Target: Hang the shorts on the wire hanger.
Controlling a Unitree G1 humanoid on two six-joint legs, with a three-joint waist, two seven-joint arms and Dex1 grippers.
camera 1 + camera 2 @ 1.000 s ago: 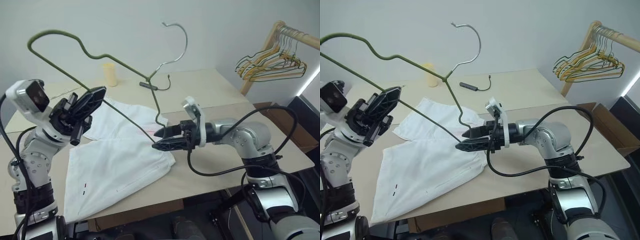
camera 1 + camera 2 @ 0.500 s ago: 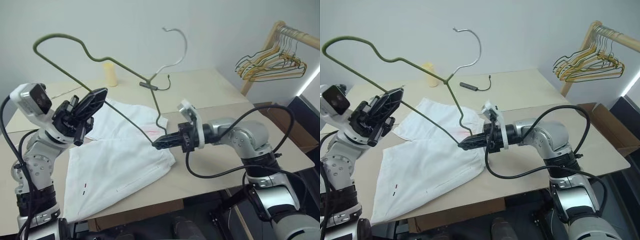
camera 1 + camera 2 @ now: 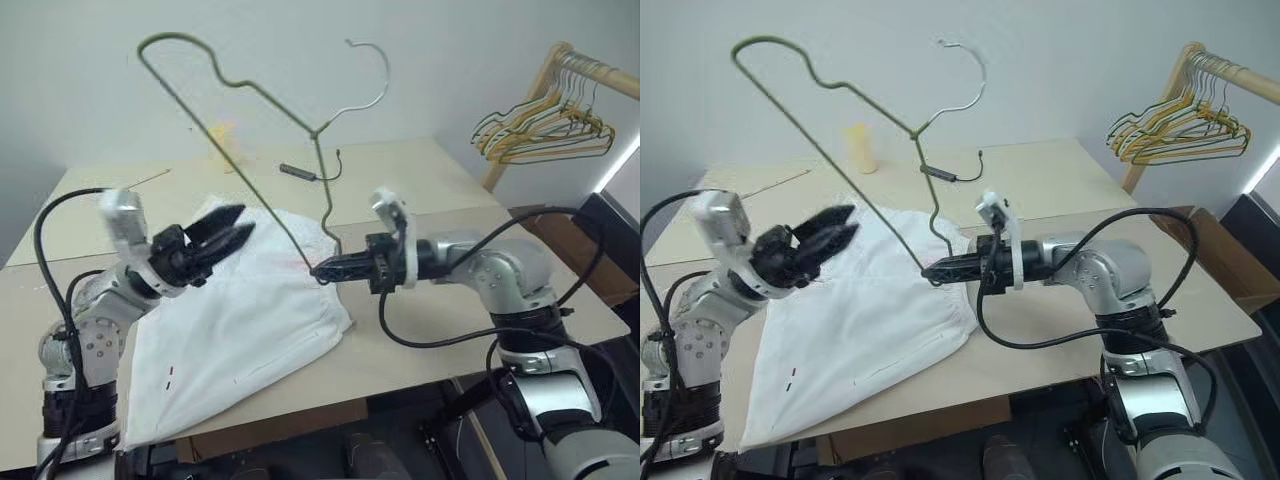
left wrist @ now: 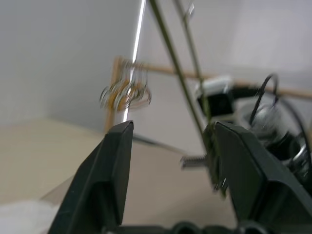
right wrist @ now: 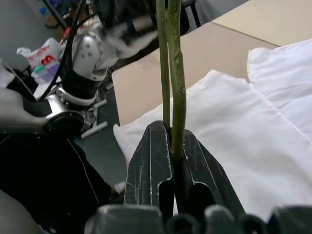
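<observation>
Right gripper (image 3: 325, 270) clamps the wire hanger (image 3: 262, 170) upright; left gripper (image 3: 222, 236), jaws wide, should descend squarely onto the shorts (image 3: 240, 320) waistband.

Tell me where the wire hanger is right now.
The wire hanger stands upright above the white shorts at the table's middle, its lower corner pinched in the right gripper; the left gripper is open beside it.

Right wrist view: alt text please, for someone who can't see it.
The right hand is shut on the olive-green wire hanger, whose two wires rise from between its black fingers. The white shorts lie below on the tan table.
</observation>
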